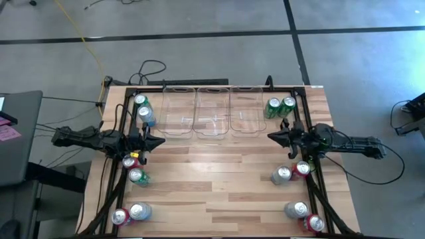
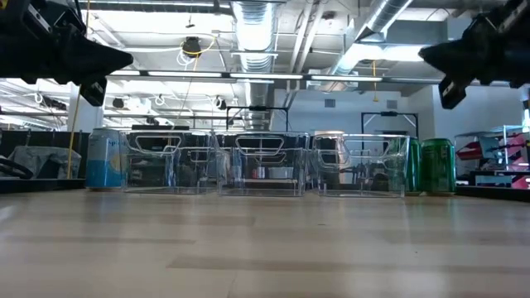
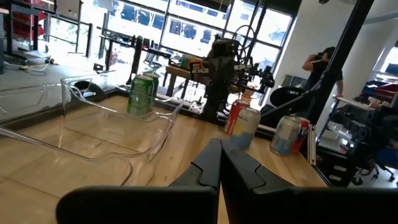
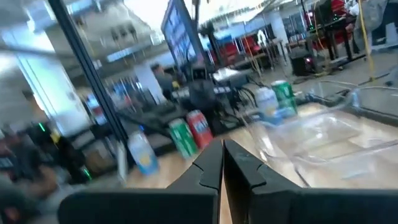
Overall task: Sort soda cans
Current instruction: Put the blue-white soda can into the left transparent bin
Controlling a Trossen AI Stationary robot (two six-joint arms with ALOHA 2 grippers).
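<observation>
3 clear bins (image 1: pixel 212 113), soda cans (image 1: pixel 280 107) flanking

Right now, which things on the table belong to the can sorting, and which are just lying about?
Job:
- soda cans in pairs: one green and one blue by the left bins, two green far right, mixed pairs along both side edges
- three clear bins, empty
- left gripper and right gripper, fingers shut, holding nothing

Lying about:
- cables on the floor
- pink note on the side desk

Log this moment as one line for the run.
left hand: shut, raised, empty | right hand: shut, raised, empty | bins: empty | soda cans: all unsorted
</observation>
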